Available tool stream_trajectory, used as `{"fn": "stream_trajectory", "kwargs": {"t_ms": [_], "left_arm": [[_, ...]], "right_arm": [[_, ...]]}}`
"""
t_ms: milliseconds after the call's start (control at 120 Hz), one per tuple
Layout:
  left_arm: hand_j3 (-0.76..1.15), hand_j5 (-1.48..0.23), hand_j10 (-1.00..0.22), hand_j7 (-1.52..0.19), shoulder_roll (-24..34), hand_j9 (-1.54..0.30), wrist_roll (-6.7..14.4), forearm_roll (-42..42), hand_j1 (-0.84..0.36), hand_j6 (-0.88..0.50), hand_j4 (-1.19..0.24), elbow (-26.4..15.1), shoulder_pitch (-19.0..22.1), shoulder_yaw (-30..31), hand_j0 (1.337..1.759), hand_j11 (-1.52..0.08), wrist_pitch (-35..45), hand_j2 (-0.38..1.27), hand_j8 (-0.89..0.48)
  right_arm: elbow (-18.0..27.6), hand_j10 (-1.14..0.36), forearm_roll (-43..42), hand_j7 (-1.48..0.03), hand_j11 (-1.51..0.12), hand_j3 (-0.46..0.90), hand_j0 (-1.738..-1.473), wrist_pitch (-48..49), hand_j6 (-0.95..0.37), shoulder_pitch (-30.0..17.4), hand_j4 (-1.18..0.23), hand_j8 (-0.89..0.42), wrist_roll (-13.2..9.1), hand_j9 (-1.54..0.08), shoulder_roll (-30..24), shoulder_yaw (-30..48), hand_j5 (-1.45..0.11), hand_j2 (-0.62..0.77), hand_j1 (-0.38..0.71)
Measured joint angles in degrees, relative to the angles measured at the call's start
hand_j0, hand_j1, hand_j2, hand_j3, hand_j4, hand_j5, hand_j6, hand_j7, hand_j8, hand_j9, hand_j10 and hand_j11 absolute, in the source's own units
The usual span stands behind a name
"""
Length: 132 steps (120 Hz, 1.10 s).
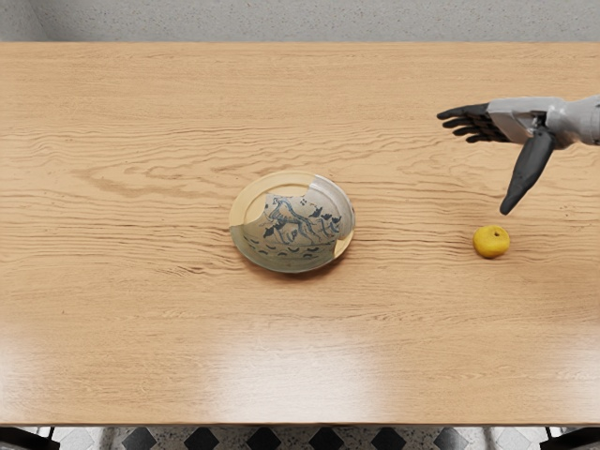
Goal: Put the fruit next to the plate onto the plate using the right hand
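Head view looks down on a wooden table (141,141), and from where I stand almost nothing of the job is done. The right hand (504,124) comes in from the right edge and hovers above the tabletop, released: its dark fingers (466,122) are stretched out flat, the thumb hangs down, and it holds nothing. The yellow fruit (491,241) lies just below the thumb tip, apart from it and untouched. The painted plate (241,212) sits well off beyond the fingertips, further the way they point, with no fruit on it. What is left, I reckon, is everything: lowering onto the fruit, gripping it, carrying it across, setting it down. No left arm shows.
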Motion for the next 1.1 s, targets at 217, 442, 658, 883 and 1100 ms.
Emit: {"fn": "stream_trajectory", "kwargs": {"t_ms": [217, 442, 658, 883, 1100], "left_arm": [[0.00, 0.00, 0.00, 0.00, 0.00, 0.00, 0.00, 0.01, 0.35, 0.00, 0.00, -0.01, 0.00, 0.00, 1.658, 0.00, 0.00, 0.00, 0.00], [0.00, 0.00, 0.00, 0.00, 0.00, 0.00, 0.00, 0.00, 0.35, 0.00, 0.00, -0.01, 0.00, 0.00, 1.658, 0.00, 0.01, 0.00, 0.00], [0.00, 0.00, 0.00, 0.00, 0.00, 0.00, 0.00, -0.01, 0.35, 0.00, 0.00, -0.01, 0.00, 0.01, 1.658, 0.00, 0.01, 0.00, 0.00], [0.00, 0.00, 0.00, 0.00, 0.00, 0.00, 0.00, 0.00, 0.35, 0.00, 0.00, 0.00, 0.00, 0.01, 1.658, 0.00, 0.00, 0.00, 0.00], [0.00, 0.00, 0.00, 0.00, 0.00, 0.00, 0.00, -0.03, 0.35, 0.00, 0.00, 0.00, 0.00, 0.00, 1.658, 0.00, 0.01, 0.00, 0.00]], "right_arm": [[0.80, -0.03, 0.14, -0.04, -0.04, 0.00, -1.658, 0.00, -0.04, 0.31, -0.03, -0.03, 0.28, -0.04, 0.30, 0.86, -0.04, 0.00, -0.31], [8.77, -0.03, 1.39, -0.04, -0.04, 0.00, -1.658, 0.01, -0.04, 0.07, -0.03, -0.03, -22.55, -0.04, 1.50, 6.85, -0.04, 0.00, -0.31], [20.72, -0.04, -0.04, -0.04, -0.04, 0.00, -1.658, 0.01, -0.04, 0.03, -0.04, -0.04, -32.93, -0.04, -1.58, 8.87, -0.04, -0.01, -0.31], [26.60, -0.04, -7.31, -0.04, -0.04, 0.00, -1.658, -4.33, -0.04, -1.85, -0.04, -0.04, -34.24, -0.04, -2.77, 9.39, -0.04, -0.01, -0.31], [27.53, -0.04, -17.97, -0.04, -0.04, 0.00, -1.658, -14.69, -0.04, -7.12, -0.04, -0.04, -34.39, -0.04, 1.27, 9.27, -0.04, -0.01, -0.31]]}}
